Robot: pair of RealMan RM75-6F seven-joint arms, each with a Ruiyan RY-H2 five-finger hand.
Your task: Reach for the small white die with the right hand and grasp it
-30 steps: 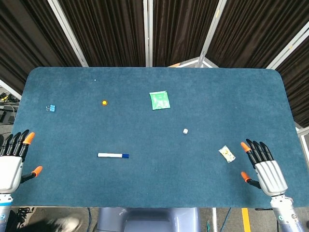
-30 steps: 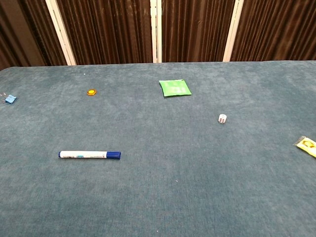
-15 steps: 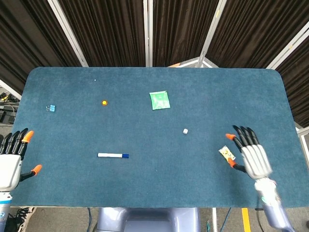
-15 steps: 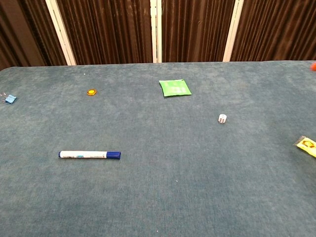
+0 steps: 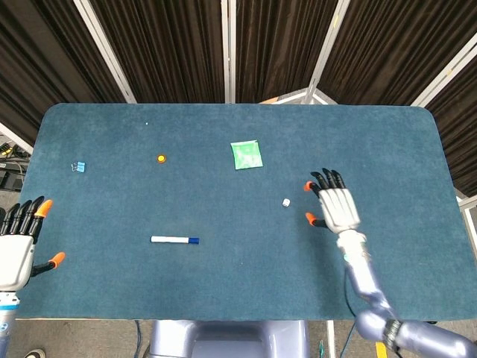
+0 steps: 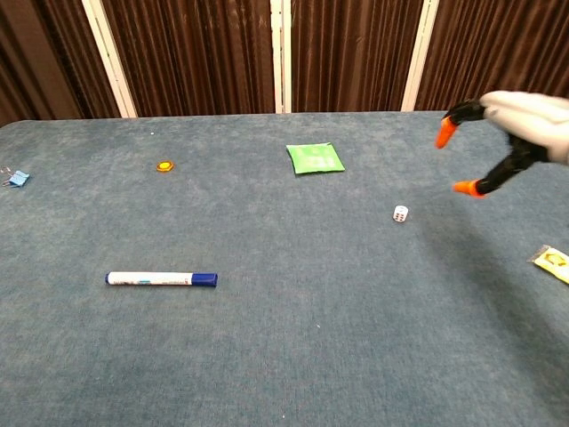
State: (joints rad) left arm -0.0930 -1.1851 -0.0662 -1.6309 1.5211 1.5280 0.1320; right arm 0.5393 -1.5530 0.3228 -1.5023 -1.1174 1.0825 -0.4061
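Small white die lying on the blue desk, right of centre, untouched. Just to its right, raised above the cloth in the chest view, the right robot hand: wide, fingers spread and pointing toward the far edge, nothing held, orange tips showing toward the die. Near the die but apart from it. Forearm running back from that hand to the near right edge of the desk.

Left robot hand at the near left corner, seen only from the head camera, fingers straight and apart, thumb out to the side, holding nothing.

Elsewhere on the desk: green packet lying flat, beyond the die and a little left of it. White marker with a blue cap lying left of centre toward the near side, cap end pointing right. Small orange round thing farther back on the left. Blue binder clip close to the left edge. Yellow wrapped item at the right margin of the chest view, well apart from the die; not visible from the head camera.

Dark pleated curtains with pale uprights behind the far edge
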